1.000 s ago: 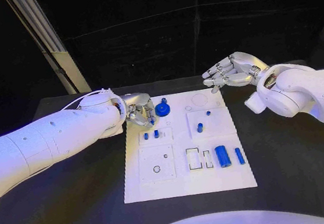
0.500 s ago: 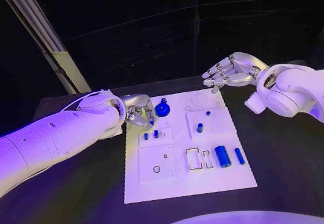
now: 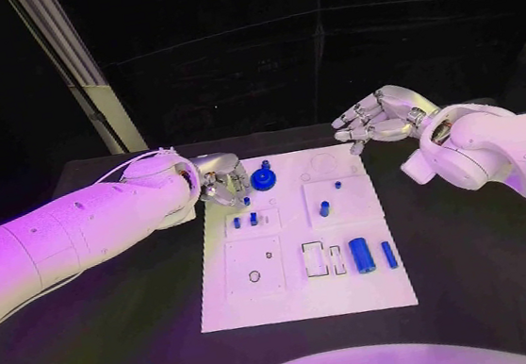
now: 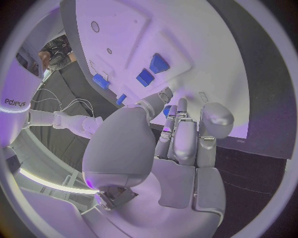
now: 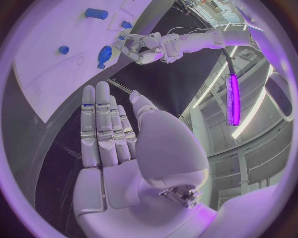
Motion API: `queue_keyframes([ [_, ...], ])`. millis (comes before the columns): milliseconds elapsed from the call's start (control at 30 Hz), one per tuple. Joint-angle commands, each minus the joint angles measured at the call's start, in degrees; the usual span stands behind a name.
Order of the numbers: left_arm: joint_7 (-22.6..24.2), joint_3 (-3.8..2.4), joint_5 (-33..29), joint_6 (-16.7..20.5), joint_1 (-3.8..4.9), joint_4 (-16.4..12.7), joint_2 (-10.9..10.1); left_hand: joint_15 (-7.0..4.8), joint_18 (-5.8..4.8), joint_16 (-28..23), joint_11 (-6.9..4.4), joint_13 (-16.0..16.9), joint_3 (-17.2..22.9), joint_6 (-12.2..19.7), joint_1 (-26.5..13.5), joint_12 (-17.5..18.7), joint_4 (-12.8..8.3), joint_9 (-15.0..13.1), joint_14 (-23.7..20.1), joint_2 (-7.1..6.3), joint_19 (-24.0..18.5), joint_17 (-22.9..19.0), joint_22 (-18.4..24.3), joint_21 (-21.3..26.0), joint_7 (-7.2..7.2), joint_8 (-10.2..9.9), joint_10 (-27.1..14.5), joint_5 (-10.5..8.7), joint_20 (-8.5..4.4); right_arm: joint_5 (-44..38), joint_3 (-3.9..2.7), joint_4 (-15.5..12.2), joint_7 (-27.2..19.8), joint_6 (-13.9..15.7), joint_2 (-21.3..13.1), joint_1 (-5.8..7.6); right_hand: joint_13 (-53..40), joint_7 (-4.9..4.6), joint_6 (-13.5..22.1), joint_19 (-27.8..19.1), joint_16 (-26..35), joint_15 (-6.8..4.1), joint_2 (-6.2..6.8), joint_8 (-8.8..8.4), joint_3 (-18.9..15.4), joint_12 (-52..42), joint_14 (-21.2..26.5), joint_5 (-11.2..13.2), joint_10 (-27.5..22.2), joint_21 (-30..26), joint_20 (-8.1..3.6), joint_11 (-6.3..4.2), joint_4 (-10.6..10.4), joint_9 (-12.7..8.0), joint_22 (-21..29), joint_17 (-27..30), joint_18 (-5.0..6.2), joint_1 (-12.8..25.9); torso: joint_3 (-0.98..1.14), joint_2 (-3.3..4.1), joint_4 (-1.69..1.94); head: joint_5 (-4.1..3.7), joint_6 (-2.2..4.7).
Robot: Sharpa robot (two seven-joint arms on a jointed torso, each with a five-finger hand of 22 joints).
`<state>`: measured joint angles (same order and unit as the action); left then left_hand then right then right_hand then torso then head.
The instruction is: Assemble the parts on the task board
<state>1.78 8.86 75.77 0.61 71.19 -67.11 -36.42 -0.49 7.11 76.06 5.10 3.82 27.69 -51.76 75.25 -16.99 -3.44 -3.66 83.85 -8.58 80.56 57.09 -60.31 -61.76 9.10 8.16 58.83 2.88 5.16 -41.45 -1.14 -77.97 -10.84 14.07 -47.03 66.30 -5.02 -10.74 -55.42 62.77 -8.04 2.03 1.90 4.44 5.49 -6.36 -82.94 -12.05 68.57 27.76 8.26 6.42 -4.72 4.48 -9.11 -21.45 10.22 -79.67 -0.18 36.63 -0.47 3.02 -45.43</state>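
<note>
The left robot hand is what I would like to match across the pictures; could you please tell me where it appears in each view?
Head view: the left robot hand is at the far left corner of the task board, beside the round blue part.
Left wrist view: its own palm and fingers are in the middle, pointing toward the board.
Right wrist view: it is beyond the right robot hand, beside the round blue part.
Shared landmark: the white task board.

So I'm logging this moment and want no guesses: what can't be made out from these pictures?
- Whether the left robot hand holds a part: in the head view its curled fingers hide their tips; in the left wrist view the thumb covers them.
- Which shapes the small blue parts on the task board have: too small in the head view.
- How the round blue part sits on the board: partly behind the left robot hand.
</note>
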Motion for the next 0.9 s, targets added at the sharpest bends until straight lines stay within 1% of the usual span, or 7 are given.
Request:
queue_keyframes([
  [33, -0.18, -0.05, -1.10, 2.25, 0.08, -0.54, -0.80, 0.59, -0.41, -0.02, 0.17, 0.06, -0.87, 1.20, 0.00, 0.34, 0.05, -0.04, 0.10, -0.83, -0.07, -0.05, 0.16, 0.42, -0.08, -0.79, -1.28, 0.04, 0.43, -7.16, -0.03, 0.54, 1.55, -1.68, -0.12, 0.11, 0.24, 0.15, -0.86, 1.76, -1.49, -0.53, 0.21, 0.44, 0.39, 0.16, -1.87, 0.48, -0.36, 1.29, -0.72, -0.29, 0.98, 0.09, -0.65, -0.84, 0.37, -1.17, 0.01, 0.00, 0.03, -0.15, 0.14],
  [233, 1.93, -0.13, -7.08, 2.86, 0.27, -2.05, -3.47, 0.83, -0.21, -0.11, 0.47, 0.25, -3.20, 1.75, -0.06, 0.01, 0.17, -0.26, -0.05, -1.31, -0.40, -0.76, 1.00, 1.42, 0.09, -1.17, -3.86, 0.13, 0.70, -18.97, -0.03, 1.52, 4.49, -3.64, -0.18, 0.10, 0.52, 0.90, -2.88, 4.91, -7.12, -1.88, 0.68, 0.63, 2.17, 0.08, -3.83, 0.20, 0.45, 5.31, -2.41, -1.05, 2.94, 0.06, -2.87, -3.84, 0.24, -3.05, 0.03, 0.01, -0.02, -0.29, 0.31],
  [367, 6.61, -0.15, -16.38, 4.01, 0.53, -3.04, -5.53, 1.04, -0.01, -0.21, 0.74, 0.48, -4.26, 0.63, 0.10, -0.83, 0.32, -0.51, -0.22, -0.77, -0.74, -1.25, 1.91, 2.44, 0.52, -0.63, -4.37, 0.23, 0.87, -28.36, -0.02, 1.36, 6.62, -4.08, -0.19, 0.07, 0.81, 1.27, -3.92, 5.14, -13.16, -2.26, 1.14, 0.26, 4.24, 0.30, -3.49, 0.23, 0.98, 8.73, -2.93, -1.67, 3.85, -0.18, -5.06, -6.98, 0.06, -3.08, 0.06, 0.07, 0.04, -0.66, 0.63],
  [533, 17.97, -0.10, -38.16, 10.27, 0.67, -5.23, -7.76, 1.75, 3.09, -9.14, 1.63, 0.61, -2.62, -3.57, 1.54, -2.47, 0.24, -1.11, -7.43, 2.27, -8.87, -17.92, 17.10, 18.93, 1.26, 1.62, -4.87, 0.29, 1.65, -40.41, -0.02, -0.02, 9.05, -3.39, -0.03, -0.07, 0.87, 1.58, -5.30, 4.95, -19.57, -2.70, 1.51, 0.04, 7.38, 0.42, -3.56, 2.22, 1.90, 13.04, -3.42, -2.07, 4.67, -0.26, -7.90, -10.29, 0.20, -2.85, 0.13, 0.10, -0.05, -1.20, 0.99],
  [600, 22.24, -0.05, -49.02, 12.00, 0.68, -6.59, -8.38, 1.88, 3.33, -14.68, 1.63, 0.60, -1.70, -3.90, 1.31, -3.35, 0.54, -1.00, -12.22, 3.01, -11.36, -27.06, 18.74, 21.58, 1.31, 1.87, -4.76, 0.31, 1.84, -44.42, -0.02, -0.77, 9.88, -3.08, 0.07, -0.24, 0.70, 1.82, -5.83, 4.76, -22.71, -2.92, 1.88, -0.07, 8.72, 0.21, -3.34, 2.83, 2.65, 15.05, -3.61, -2.25, 4.93, -0.28, -9.24, -11.83, 0.22, -2.48, 0.12, 0.13, -0.08, -1.56, 1.28],
  [733, 27.96, 0.02, -66.59, 12.07, 0.66, -8.87, -8.99, 1.81, 3.41, -16.17, 1.39, 0.83, -1.17, -4.19, 1.09, -4.78, 0.73, -0.91, -13.66, 3.56, -12.17, -29.45, 19.37, 22.65, 1.27, 2.11, -3.55, 0.30, 1.84, -50.24, -0.02, -1.86, 11.16, -3.04, 0.35, -0.60, 0.75, 1.87, -5.91, 3.66, -25.41, -2.80, 2.58, -0.42, 10.62, 0.65, -2.94, 3.54, 2.38, 17.15, -3.55, -2.09, 5.24, -0.39, -10.79, -13.14, 0.14, -1.88, -0.02, 0.06, 0.07, -2.46, 1.39],
  [900, 30.69, 0.06, -75.90, 10.45, 0.62, -10.79, -9.41, 1.73, 3.42, -16.27, 1.17, 0.99, -1.43, -4.42, 0.22, -5.99, 1.17, -0.85, -13.88, 3.81, -12.33, -29.92, 19.85, 23.32, 1.20, 2.36, -2.75, 0.27, 1.80, -54.84, -0.01, -2.61, 12.31, -3.71, 0.96, -1.15, 1.08, 1.77, -5.55, 2.78, -27.39, -2.56, 3.22, -0.69, 12.34, 1.64, -2.54, 4.08, 1.10, 18.73, -3.38, -1.80, 5.42, -0.49, -11.97, -14.21, 0.15, -1.31, -0.07, 0.02, 0.02, -2.75, 1.58],
])
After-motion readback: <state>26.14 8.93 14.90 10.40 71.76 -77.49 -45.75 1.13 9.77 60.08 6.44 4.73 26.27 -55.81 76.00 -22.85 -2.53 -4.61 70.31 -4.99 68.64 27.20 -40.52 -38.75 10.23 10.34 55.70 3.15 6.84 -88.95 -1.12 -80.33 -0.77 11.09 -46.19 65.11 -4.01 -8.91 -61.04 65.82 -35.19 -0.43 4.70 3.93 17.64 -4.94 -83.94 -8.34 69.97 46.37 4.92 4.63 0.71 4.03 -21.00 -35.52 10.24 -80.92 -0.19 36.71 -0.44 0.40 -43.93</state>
